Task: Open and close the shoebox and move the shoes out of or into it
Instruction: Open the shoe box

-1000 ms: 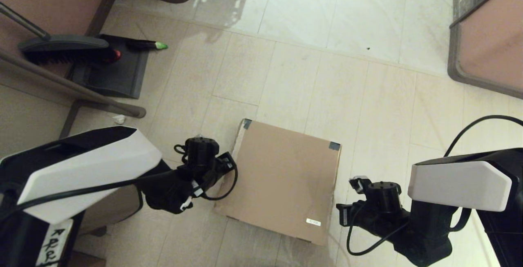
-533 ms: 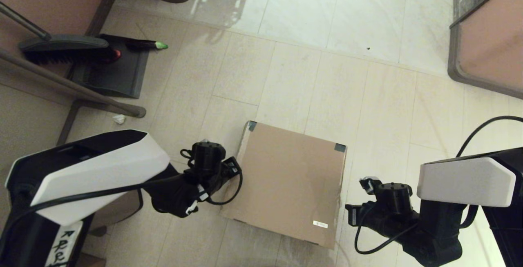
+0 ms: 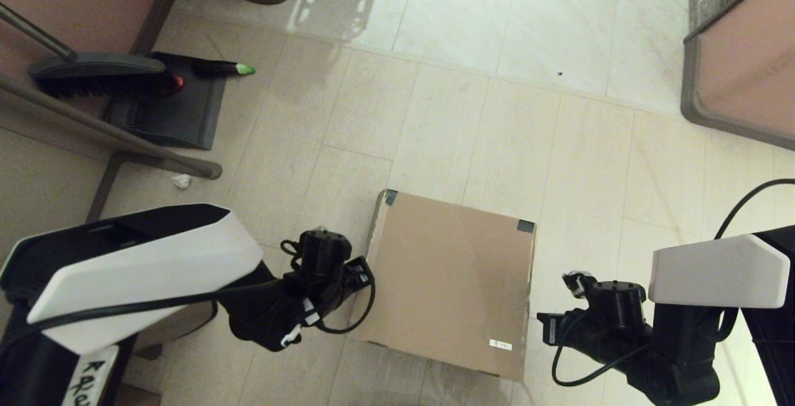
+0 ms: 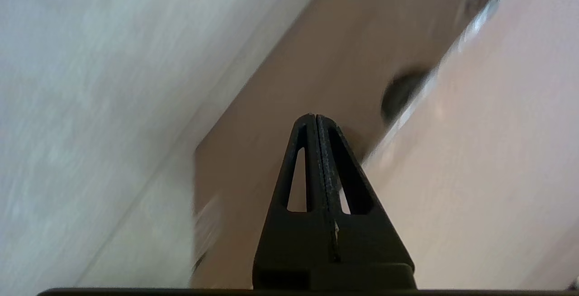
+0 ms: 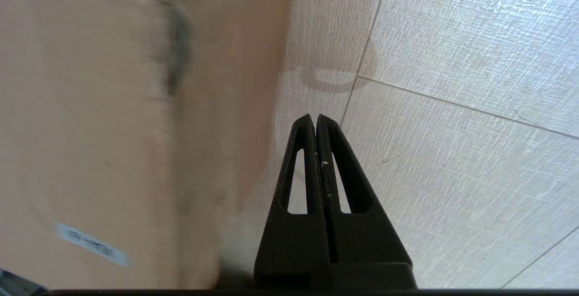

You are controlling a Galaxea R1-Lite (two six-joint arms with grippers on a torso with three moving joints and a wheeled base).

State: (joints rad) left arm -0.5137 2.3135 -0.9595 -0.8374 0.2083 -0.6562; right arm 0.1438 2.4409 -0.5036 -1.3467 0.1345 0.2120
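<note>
- Shoebox [image 3: 450, 282]: plain brown cardboard, lid shut flat, standing on the tiled floor [image 3: 497, 114] at lower centre of the head view, between the two arms.
- Dark tape [image 3: 525, 226] at the two far lid corners; small white label [image 3: 500, 345] near the near right corner of the lid.
- Shoes: none in sight in any view.
- Left gripper [image 4: 315, 117]: fingers [image 4: 304, 160] pressed together, holding nothing; tip close against the left side wall of the shoebox, just under the lid edge, contact not clear; seen in the head view only as a dark wrist at the box's left edge.
- Right gripper [image 5: 315, 117]: fingers [image 5: 330, 164] pressed together, holding nothing; pointed over bare floor just beside the right wall of the shoebox, apart from the cardboard.
- Left arm [image 3: 143, 263] and right arm [image 3: 714, 272]: white-shelled forearms reaching in from the lower left and lower right, cables looped at each wrist.
- Broom [image 3: 93, 74] and dark dustpan [image 3: 171, 111]: far left, on the floor, well apart from the box.
- Dark stick with a green tip [image 3: 244, 69]: resting at the dustpan's far edge.
- Scrap of white paper [image 3: 181, 180]: on the floor beside a grey furniture leg [image 3: 112, 136].
- Grey-framed furniture corner [image 3: 739, 64]: upper right.
</note>
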